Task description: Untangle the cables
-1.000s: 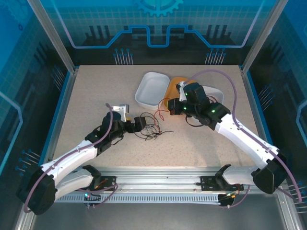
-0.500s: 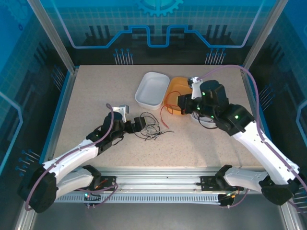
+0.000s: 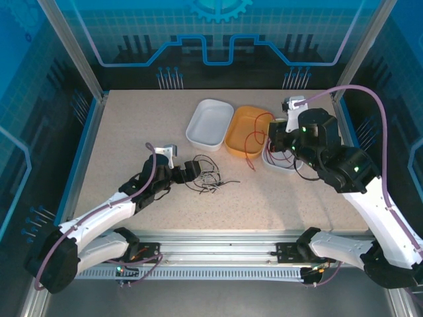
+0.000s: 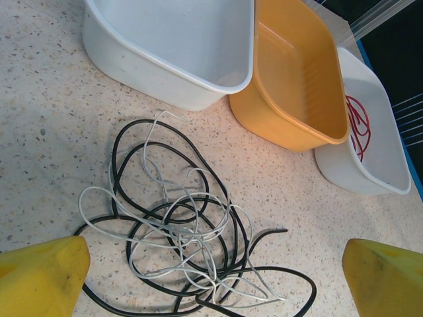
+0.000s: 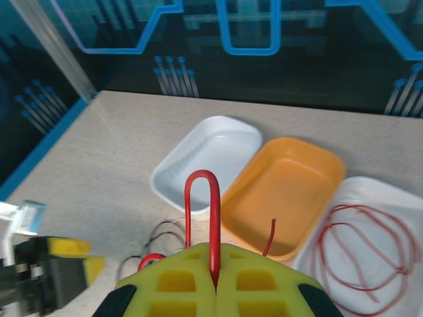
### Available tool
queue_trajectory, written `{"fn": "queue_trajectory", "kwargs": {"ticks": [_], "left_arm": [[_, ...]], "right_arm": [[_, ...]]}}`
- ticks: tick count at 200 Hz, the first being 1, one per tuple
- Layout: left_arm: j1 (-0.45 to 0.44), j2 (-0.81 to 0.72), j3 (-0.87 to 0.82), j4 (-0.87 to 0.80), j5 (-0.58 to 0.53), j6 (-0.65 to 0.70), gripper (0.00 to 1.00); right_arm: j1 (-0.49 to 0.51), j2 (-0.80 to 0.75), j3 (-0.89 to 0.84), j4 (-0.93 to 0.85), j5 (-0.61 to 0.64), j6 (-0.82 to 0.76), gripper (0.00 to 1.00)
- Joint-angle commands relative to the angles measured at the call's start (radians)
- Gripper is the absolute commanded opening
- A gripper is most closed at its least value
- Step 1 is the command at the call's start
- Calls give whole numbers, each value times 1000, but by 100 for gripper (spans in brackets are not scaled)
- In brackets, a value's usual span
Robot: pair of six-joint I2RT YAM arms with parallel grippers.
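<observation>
Speckled table (image 3: 132,125) open left of cables (image 3: 210,177)

Left arm (image 3: 99,214): I stretch it from my near-left base forward and toward the middle, lying low over the table.
Left wrist: slanted down, facing forward and right.
Left gripper (image 3: 196,169): jaws spread wide and holding nothing. In the wrist view my two yellow fingers (image 4: 39,281) sit at the bottom corners, far apart.
Right arm (image 3: 377,198): I raise it from my near-right base, elbow high on the right side, forearm running to the far right of the table.
Right wrist: turned leftward.
Right gripper (image 5: 215,264): my yellow pads are pressed together, pinching a red cable (image 5: 215,224) that loops up out of the seam.
</observation>
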State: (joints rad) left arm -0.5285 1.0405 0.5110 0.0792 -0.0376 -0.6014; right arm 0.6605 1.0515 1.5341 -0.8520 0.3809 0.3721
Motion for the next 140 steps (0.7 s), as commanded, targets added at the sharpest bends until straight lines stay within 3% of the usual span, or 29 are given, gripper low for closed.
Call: {"fn": "queue_trajectory", "kwargs": {"ticks": [1, 71, 140], "left_arm": [[-2, -3, -14, 2, 5, -18, 99], [-2, -4, -23, 14, 22, -32, 99], [-2, 22, -5, 21, 52, -48, 99]], "right_arm": [[-11, -3, 43, -36, 151, -64, 0], [-98, 31, 35, 40, 294, -207, 0], [-258, 105, -42, 204, 148, -351, 0]]}}
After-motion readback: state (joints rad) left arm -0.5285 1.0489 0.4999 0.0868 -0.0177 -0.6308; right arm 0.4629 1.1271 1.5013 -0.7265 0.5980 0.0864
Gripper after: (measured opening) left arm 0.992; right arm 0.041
